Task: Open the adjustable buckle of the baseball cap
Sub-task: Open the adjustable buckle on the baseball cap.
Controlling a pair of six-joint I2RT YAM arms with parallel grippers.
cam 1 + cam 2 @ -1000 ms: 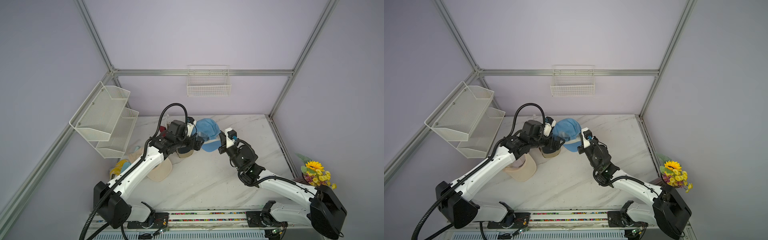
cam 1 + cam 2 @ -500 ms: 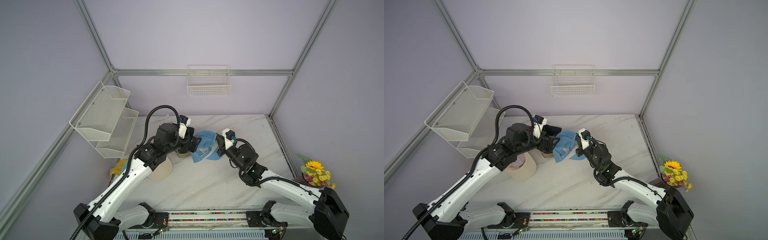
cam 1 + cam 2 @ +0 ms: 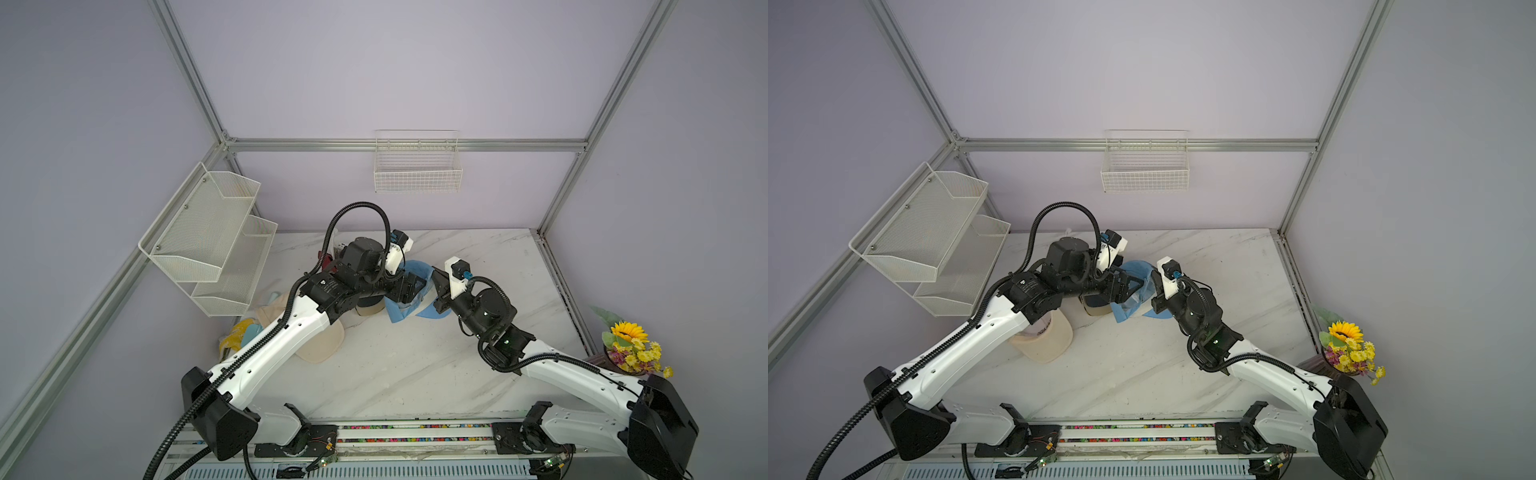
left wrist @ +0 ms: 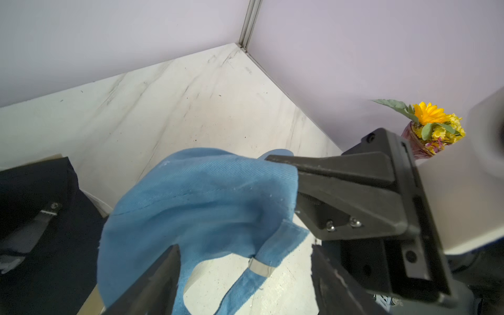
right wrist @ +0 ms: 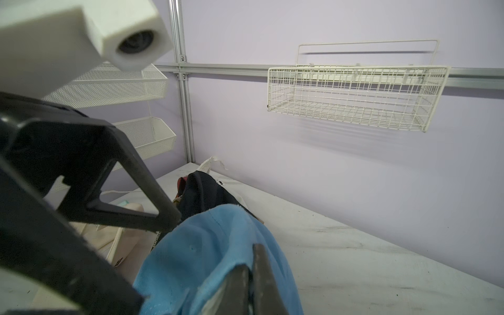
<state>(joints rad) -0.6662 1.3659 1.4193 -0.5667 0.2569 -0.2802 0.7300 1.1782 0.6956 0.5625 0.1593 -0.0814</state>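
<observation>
Two arms meet at the blue baseball cap (image 3: 400, 311), toward the back middle of the marble table (image 3: 415, 374). The right gripper (image 5: 251, 261) is clenched on a fold of the cap's cloth, jaws pinched together with the fabric bunched around them. The cap hangs crumpled from that grip.

On the other side, the left gripper (image 4: 244, 246) stands with jaws spread, one finger either side of the cap's rear strap (image 4: 283, 240). The silver buckle (image 4: 260, 268) sits on that strap between them, with the strap threaded through it. One left finger (image 4: 155, 281) looks to be brushing the cloth, though the wrist view is too close to be sure.

Just beside the action lies a dark cap (image 4: 35, 218). A beige cap (image 3: 320, 347) rests under the left arm, and a flower pot (image 3: 631, 349) stands well apart at the table's right edge.
</observation>
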